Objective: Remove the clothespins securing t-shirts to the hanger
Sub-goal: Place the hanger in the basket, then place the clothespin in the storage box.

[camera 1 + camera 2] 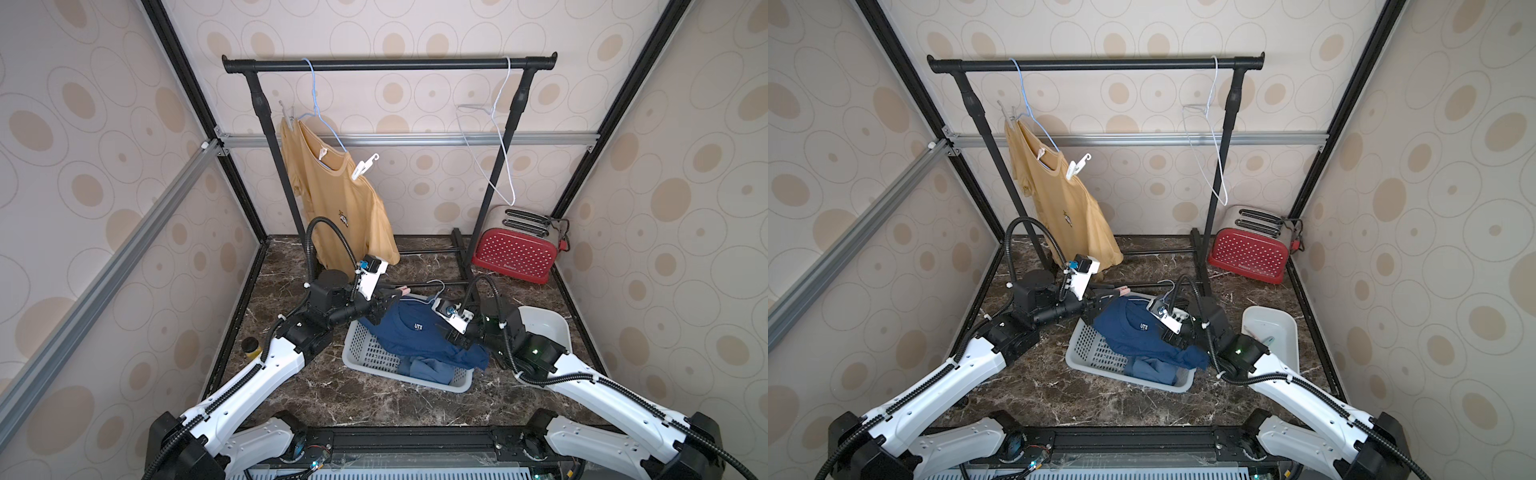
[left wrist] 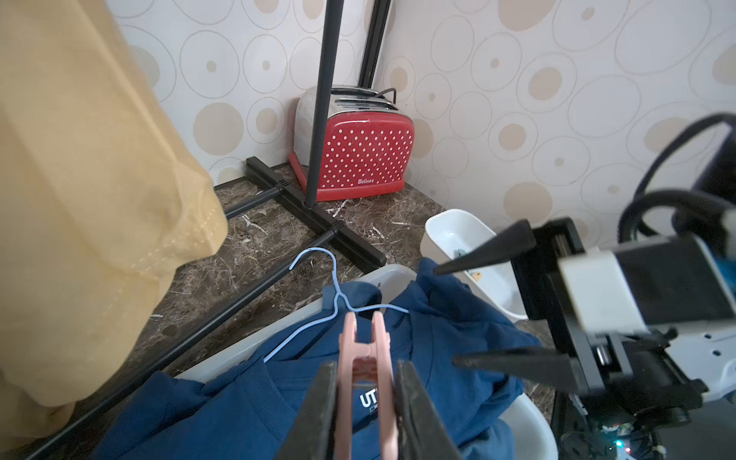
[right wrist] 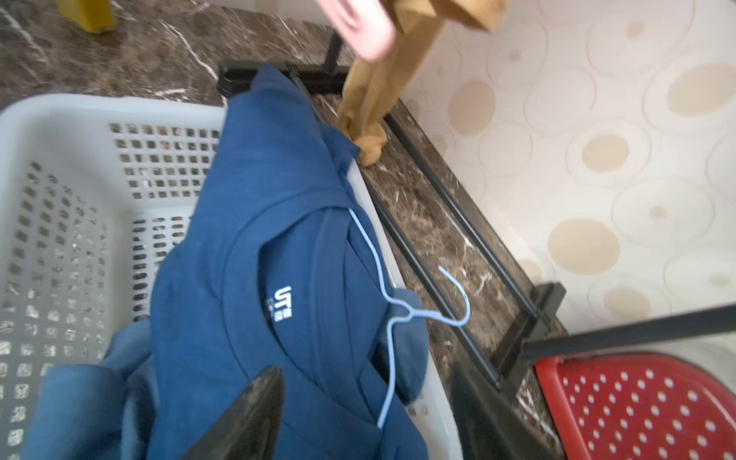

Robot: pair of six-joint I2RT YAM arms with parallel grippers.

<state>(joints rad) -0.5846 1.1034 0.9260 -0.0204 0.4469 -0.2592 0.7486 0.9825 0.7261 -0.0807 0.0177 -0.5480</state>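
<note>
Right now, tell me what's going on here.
The left gripper is shut on a pink pin, apparently off the blue shirt, which lies with its hanger in the basket. The right gripper hangs open over that shirt. The yellow shirt is on the rack, white pins clipped on.

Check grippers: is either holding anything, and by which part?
The left gripper clamps the pink clothespin across its near end, two prongs pointing away. The right gripper is open, holding nothing.
</note>
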